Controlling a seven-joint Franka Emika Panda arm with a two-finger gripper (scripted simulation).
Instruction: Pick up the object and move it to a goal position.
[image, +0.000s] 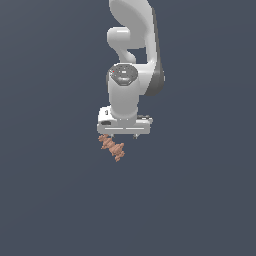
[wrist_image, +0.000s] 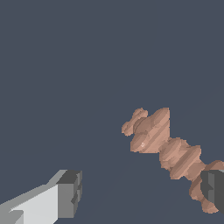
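The object (image: 112, 146) is a small terracotta lumpy piece with knobbly ridges, lying at a slant on the dark blue-grey surface. My white gripper (image: 122, 134) hangs off to one side of it, pointing down, and the piece's upper end shows just below its hand in the exterior view. In the wrist view the object (wrist_image: 164, 144) lies off-centre, close to one dark fingertip (wrist_image: 213, 189) that overlaps its far end. The other fingertip (wrist_image: 69, 192) stands well apart from it. The gripper (wrist_image: 141, 190) is open wide, and nothing is held.
The plain dark blue-grey floor (image: 50, 200) fills both views. The white arm (image: 132, 45) rises behind the gripper towards the exterior view's top. No other objects or edges show.
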